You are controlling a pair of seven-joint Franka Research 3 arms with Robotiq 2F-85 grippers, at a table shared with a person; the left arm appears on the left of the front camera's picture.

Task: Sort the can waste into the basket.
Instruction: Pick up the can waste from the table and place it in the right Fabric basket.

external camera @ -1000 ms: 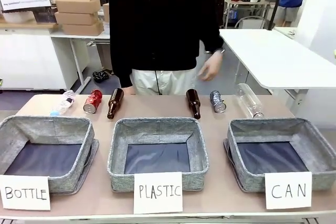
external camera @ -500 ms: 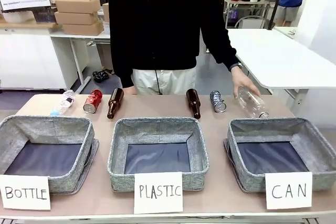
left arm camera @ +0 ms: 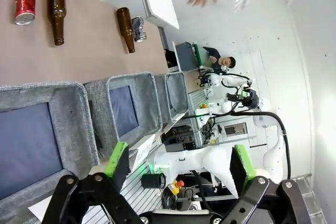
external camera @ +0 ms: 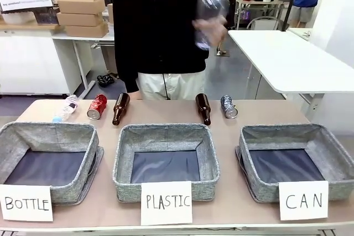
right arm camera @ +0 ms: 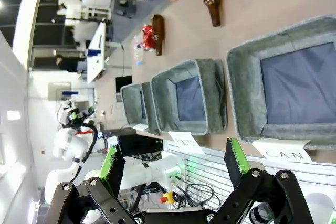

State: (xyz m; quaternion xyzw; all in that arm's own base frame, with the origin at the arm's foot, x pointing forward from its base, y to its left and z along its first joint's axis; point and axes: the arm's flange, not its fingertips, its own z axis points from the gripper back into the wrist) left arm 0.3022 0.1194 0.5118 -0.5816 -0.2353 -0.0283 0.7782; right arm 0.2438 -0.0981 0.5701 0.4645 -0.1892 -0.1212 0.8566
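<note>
Lying in a row along the far edge of the bench (external camera: 228, 153) are, from left to right, a clear plastic bottle (external camera: 66, 107), the red can (external camera: 97, 106), a brown bottle (external camera: 121, 108), a second brown bottle (external camera: 203, 108) and the grey can (external camera: 229, 106). The red can sits just beside the first brown bottle, beyond the far right corner of the BOTTLE basket (external camera: 47, 128) and well apart from the CAN basket (external camera: 281, 130). The grey can lies on its side just right of the second brown bottle, a short way beyond the far left corner of the CAN basket, with a band of bare bench between it and that rim. The CAN basket stands at the near right with its white sign (external camera: 303, 200) at the near edge, its dark floor showing. The PLASTIC basket (external camera: 165, 130) stands in the middle, and strips of bare bench run between the three baskets. Bare bench also stretches right of the grey can to the far right corner. At the far side a person's hand (external camera: 209, 30) holds a blurred clear bottle (external camera: 212, 1) up at chest height, above the row. The left end effector (left arm camera: 179, 161) is held up short of the near left baskets with its fingers spread apart and nothing between them. The right end effector (right arm camera: 173, 162) hangs likewise spread, gripping nothing, above the near edge by the CAN sign.
</note>
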